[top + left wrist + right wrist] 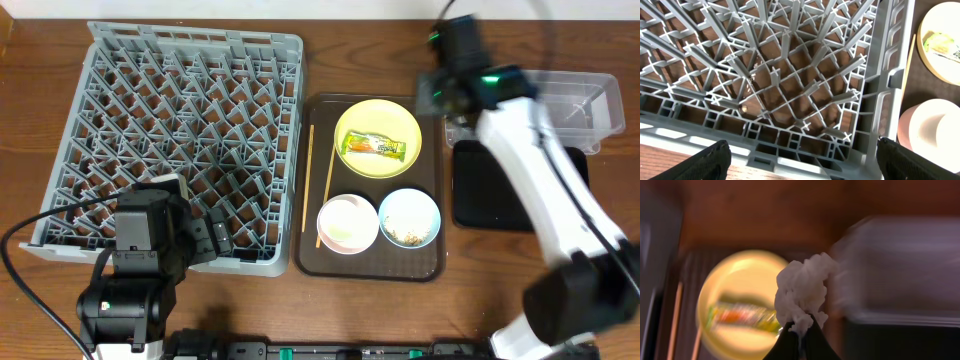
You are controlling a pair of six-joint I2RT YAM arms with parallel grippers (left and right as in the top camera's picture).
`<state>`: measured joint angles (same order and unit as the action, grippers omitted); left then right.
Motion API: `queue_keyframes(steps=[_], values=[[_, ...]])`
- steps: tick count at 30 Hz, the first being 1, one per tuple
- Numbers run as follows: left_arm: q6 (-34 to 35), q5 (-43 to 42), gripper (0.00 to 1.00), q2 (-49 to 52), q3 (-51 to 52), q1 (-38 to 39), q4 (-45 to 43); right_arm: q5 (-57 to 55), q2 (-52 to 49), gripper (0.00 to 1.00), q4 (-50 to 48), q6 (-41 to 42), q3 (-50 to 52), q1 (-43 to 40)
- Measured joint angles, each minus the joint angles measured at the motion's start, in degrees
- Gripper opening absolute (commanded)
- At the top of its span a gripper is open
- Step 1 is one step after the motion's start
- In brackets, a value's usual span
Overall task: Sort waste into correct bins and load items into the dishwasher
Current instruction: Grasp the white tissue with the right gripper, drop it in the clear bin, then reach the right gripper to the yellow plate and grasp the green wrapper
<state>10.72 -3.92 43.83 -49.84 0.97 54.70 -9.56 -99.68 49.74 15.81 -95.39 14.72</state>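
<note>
Tissue (802, 292), crumpled, white, pinched by fingers (783, 346)

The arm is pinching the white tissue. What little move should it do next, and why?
Probably slide the right gripper a little right, over the clear tub, ready to drop. It is shut on the tissue, which hangs beside the yellow plate, just short of the clear tub. Whether that or the black tray is the proper bin isn't shown.
</note>
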Motion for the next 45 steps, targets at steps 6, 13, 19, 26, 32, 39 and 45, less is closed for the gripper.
queue_keyframes(steps=[6, 13, 19, 26, 32, 39, 45], values=[[0.0, 0.0, 0.93, 0.0, 0.0, 0.0, -0.02, -7.02, 2.75, 0.01, -0.09, -0.63, -0.92, -8.55], [0.0, -0.02, 0.93, 0.0, 0.0, 0.0, -0.02, -6.86, -4.92, 0.39, -0.98, -1.16, -0.31, -15.85], [0.0, -0.02, 0.93, 0.0, 0.0, 0.0, 0.0, -3.67, -6.69, 0.82, -2.86, -1.97, 0.44, -17.53], [0.0, -0.02, 0.93, 0.0, 0.0, 0.0, -0.02, 9.07, -4.31, 0.81, -4.48, -16.35, 0.42, -16.2], [0.0, -0.02, 0.93, 0.0, 0.0, 0.0, -0.04, 23.04, -1.62, 0.8, 3.63, -45.94, 0.26, -6.08], [0.0, -0.02, 0.94, 0.0, 0.0, 0.0, 0.0, 25.2, -4.7, 0.82, 4.15, -65.44, 2.91, 2.1], [0.0, -0.02, 0.93, 0.0, 0.0, 0.0, -0.02, 25.0, -13.0, 0.83, 2.43, -69.29, 5.18, 3.69]])
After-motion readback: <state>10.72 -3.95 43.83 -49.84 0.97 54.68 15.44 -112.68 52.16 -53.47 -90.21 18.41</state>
